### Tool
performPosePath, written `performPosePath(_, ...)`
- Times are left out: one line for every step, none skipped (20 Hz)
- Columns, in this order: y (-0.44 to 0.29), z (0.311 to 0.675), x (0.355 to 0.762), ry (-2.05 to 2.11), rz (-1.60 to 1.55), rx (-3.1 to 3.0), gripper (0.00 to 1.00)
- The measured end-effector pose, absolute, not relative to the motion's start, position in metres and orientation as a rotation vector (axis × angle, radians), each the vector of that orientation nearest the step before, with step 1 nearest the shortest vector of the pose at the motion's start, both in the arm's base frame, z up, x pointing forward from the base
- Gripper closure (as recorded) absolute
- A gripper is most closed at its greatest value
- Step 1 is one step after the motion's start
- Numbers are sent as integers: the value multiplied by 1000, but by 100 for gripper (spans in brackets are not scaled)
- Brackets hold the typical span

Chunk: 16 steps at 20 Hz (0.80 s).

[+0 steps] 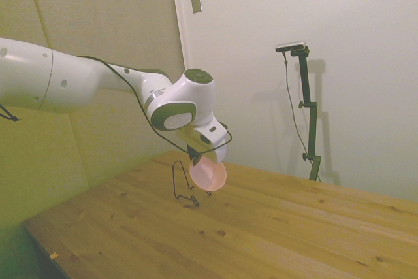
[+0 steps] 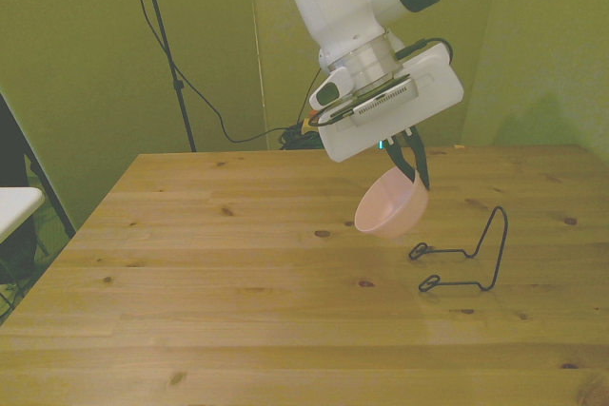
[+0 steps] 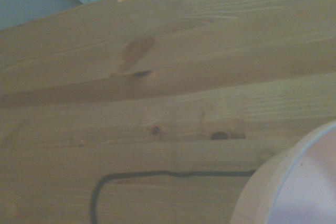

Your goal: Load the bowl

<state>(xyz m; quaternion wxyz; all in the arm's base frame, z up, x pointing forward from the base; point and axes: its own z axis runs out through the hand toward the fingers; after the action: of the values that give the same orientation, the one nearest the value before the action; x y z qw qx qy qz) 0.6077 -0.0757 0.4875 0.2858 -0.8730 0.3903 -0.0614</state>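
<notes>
While I hang above the wooden table (image 2: 190,263), my gripper (image 2: 411,161) is clamped on the rim of the bowl (image 2: 390,206), one dark finger inside the wall and one outside, as far as the front view lets me judge. The bowl is in the air, just under my fingers, tilted so that in the side view its opening (image 1: 208,174) is turned toward that camera. It does not touch the table.

I judge the bowl to be light, because it hangs from one pinch on the edge without sagging. The pale pink plastic looks smooth, so it can be slippery. A thin wall like this is stiff enough at the rim but may bend a little if I squeeze hard. The rim is the right place to hold, since the body is wider than my fingers can open. The weak point of such a hold is turning: the bowl can swing around the pinch, so slow moves seem safer to me.

To the right of the bowl in the front view, lower than my fingers and near them, stands the thin black wire rack (image 2: 471,259) on the table. The wrist view shows one of its wire loops (image 3: 136,179) beside the bowl's rim (image 3: 273,182). I think the bowl must go there, upright on its edge against the wire.
</notes>
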Motion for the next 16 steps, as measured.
performPosePath(-73,490,609,1023,-168,-2317,100)
performPosePath(-69,492,610,1007,-165,-2302,100)
performPosePath(-65,491,610,993,-148,-2289,100)
performPosePath(-60,490,610,972,-129,-2274,100)
performPosePath(-55,487,611,955,-108,-2263,100)
performPosePath(-50,483,612,941,-86,-2256,100)
performPosePath(-46,480,612,930,-68,-2250,100)
performPosePath(-43,476,613,917,-51,-2240,100)
performPosePath(-41,473,614,904,-40,-2228,100)
performPosePath(-40,471,615,893,-30,-2213,100)
performPosePath(-39,469,617,881,-24,-2197,100)
performPosePath(-39,467,619,870,-19,-2178,100)
performPosePath(-40,465,621,861,-16,-2157,100)
performPosePath(-41,463,623,855,-20,-2136,100)
performPosePath(-43,460,625,853,-28,-2123,100)
performPosePath(-45,457,626,848,-48,-2126,100)
